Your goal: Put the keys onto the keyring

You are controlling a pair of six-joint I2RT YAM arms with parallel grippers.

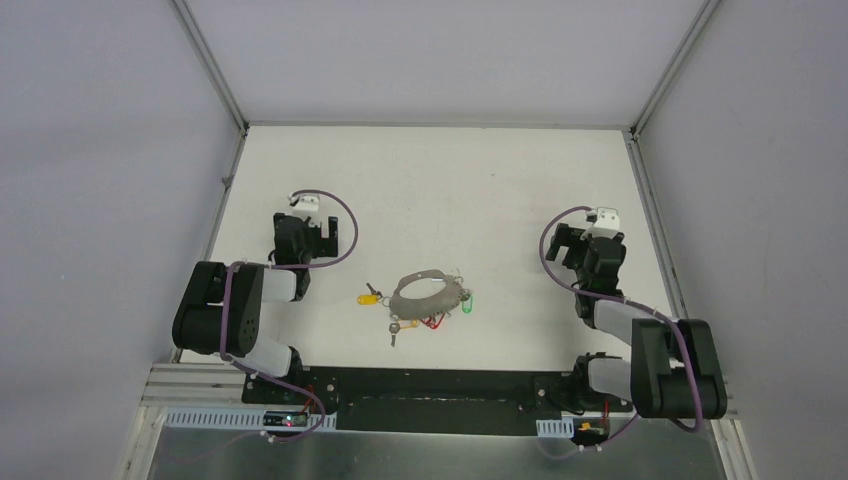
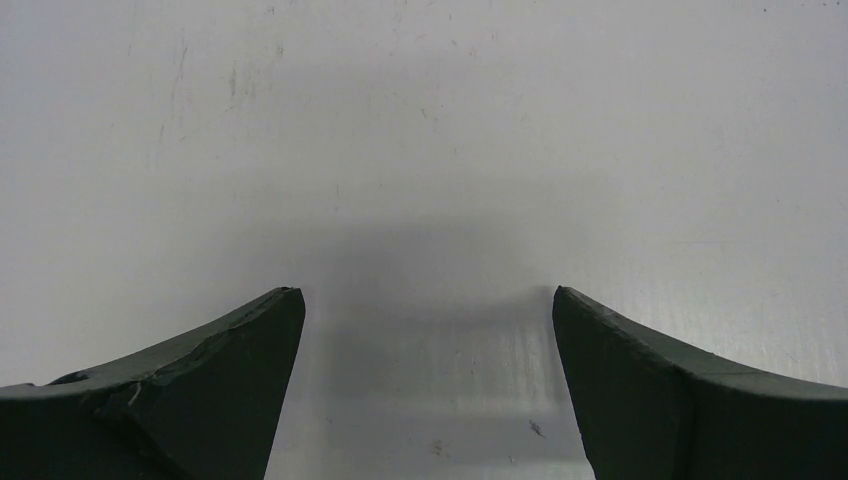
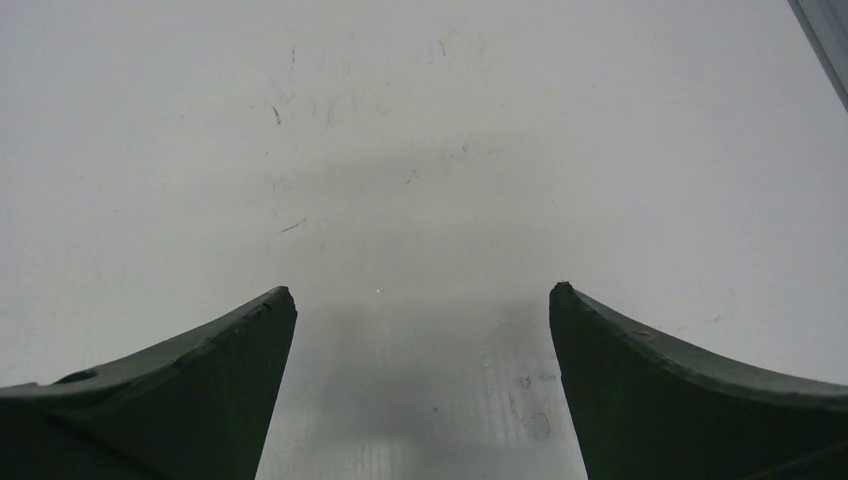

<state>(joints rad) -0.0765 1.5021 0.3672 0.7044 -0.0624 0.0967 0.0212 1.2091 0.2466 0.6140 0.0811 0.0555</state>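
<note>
The keyring (image 1: 431, 289), a thin grey oval loop, lies flat on the white table (image 1: 430, 180) between the two arms. Keys lie around it: one with a yellow tag (image 1: 370, 298) to its left, one with a green tag (image 1: 467, 303) at its right edge, a red tag (image 1: 432, 322) and a silvery key (image 1: 394, 331) below it. My left gripper (image 1: 300, 240) hovers left of and behind the keys, open and empty (image 2: 427, 292). To the right, well apart from them, my right gripper (image 1: 583, 248) is also open and empty (image 3: 422, 290). Both wrist views show only bare table.
Grey walls with metal corner rails (image 1: 210, 60) enclose the table on three sides. A rail edge (image 3: 825, 30) shows at the top right of the right wrist view. A black base bar (image 1: 430, 390) runs along the near edge.
</note>
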